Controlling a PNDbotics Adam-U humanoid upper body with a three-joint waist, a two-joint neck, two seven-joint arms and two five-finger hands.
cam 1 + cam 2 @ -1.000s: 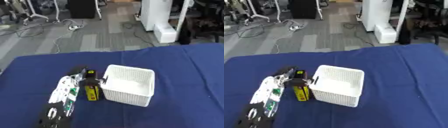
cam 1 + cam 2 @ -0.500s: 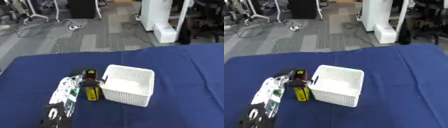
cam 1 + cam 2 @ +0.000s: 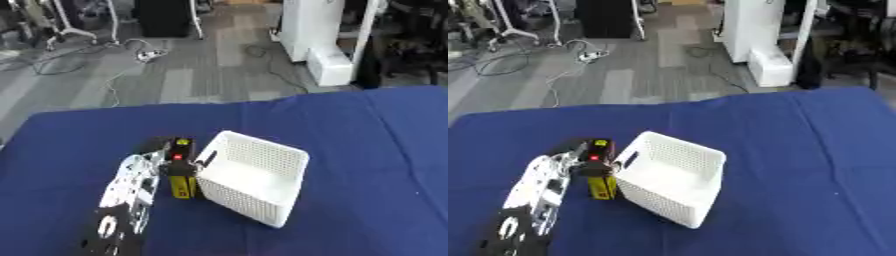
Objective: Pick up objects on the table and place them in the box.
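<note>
Even, diffuse indoor light from overhead, moderately bright; no hard shadows, only a soft dark band on the blue table under the near wall of the white basket. The basket and the white cabinet at the far edge read brightest, close to washed out, with faint sheen on the grey floor but no strong glare. Whole frame soft and slightly smeared, fine detail lost on the left hand and the yellow and black object beside the basket; background furniture equally blurred, no obvious edge distortion.
</note>
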